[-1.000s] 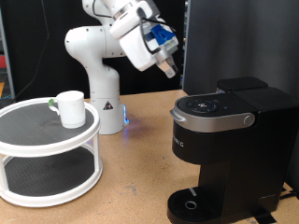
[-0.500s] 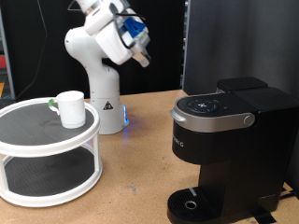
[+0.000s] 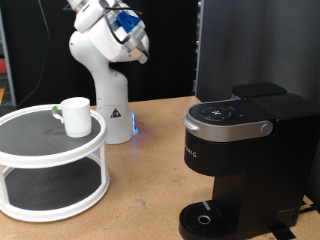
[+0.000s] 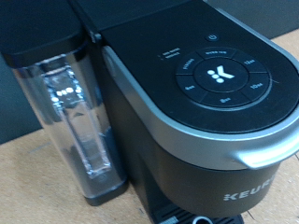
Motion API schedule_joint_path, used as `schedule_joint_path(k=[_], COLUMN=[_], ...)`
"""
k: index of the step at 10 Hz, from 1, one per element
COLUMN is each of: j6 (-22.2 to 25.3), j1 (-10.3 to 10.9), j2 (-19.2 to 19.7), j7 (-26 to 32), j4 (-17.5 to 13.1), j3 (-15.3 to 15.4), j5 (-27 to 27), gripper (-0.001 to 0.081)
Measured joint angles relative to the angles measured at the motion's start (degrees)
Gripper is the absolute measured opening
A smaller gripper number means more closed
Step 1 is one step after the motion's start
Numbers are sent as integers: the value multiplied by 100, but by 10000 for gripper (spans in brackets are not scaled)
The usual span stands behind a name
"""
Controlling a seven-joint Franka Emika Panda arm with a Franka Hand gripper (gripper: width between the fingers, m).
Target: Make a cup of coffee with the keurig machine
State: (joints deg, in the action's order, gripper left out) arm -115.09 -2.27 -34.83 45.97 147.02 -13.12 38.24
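The white cup [image 3: 75, 115] stands upright on the top tier of a round white stand, at the exterior view's left. The black keurig machine [image 3: 245, 160] sits at the exterior view's right with its silver-handled lid down; nothing rests on its round drip tray [image 3: 205, 218]. My gripper [image 3: 139, 52] hangs high near the exterior view's top, left of the machine and well above the cup, touching nothing. The wrist view shows no fingers, only the keurig machine [image 4: 196, 93] from above, with its button ring [image 4: 222, 73] and its clear water tank [image 4: 75, 121].
The two-tier white stand [image 3: 50, 165] fills the exterior view's lower left. The arm's white base [image 3: 105, 95] rises behind it with a blue light beside it. A dark panel [image 3: 255, 45] stands behind the machine. Bare wooden table [image 3: 150, 180] lies between stand and machine.
The arm has swung from above the machine toward the exterior view's left and upward. The cup and the machine have stayed put.
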Motion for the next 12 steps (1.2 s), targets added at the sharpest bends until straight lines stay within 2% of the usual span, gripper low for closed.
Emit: schedule_joint_path(k=[2, 6, 7, 9, 12], j6=[507, 1734, 1911, 1934, 2574], j1=[-82, -411, -442, -446, -514], j2=[-158, -369, -402, -403, -510], j7=[264, 679, 759, 820, 1572], j4=[-2, -166, -214, -192, -248], j3=[-433, -1101, -1179, -1226, -1798], j5=[-79, -971, -1059, -1055, -1324], gripper=[7, 7, 7, 7, 7])
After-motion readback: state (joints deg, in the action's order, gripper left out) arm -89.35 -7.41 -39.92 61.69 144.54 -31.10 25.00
